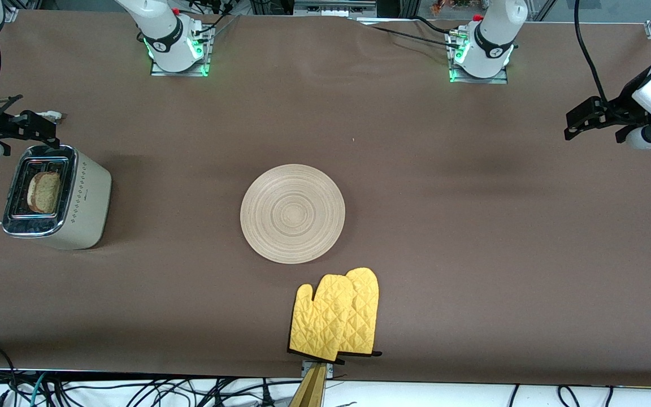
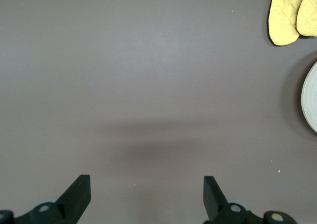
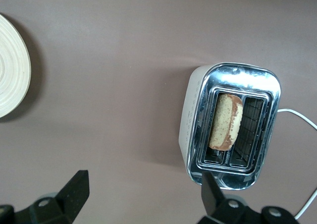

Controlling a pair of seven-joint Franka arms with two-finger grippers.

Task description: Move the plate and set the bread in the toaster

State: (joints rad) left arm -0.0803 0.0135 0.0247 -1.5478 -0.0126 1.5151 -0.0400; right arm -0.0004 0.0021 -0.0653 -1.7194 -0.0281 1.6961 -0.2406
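The bread (image 1: 44,192) is seated in 1 slot of the toaster (image 1: 57,204); the plate (image 1: 292,213) lies mid-counter. Both steps are judged done. The right gripper (image 1: 26,125) hangs above the toaster, the left gripper (image 1: 590,116) over bare counter, jaws spread, nothing held. Only retreat seems needed.

The front camera is looking down from high across the table (image 1: 472,254), facing both bases. The left wrist camera is pointing straight down at bare cloth, catching the plate (image 2: 311,97) and mitts (image 2: 292,11) at its edge. The right wrist camera is looking down over the toaster (image 3: 230,122), sharing the plate with the other 2 views.
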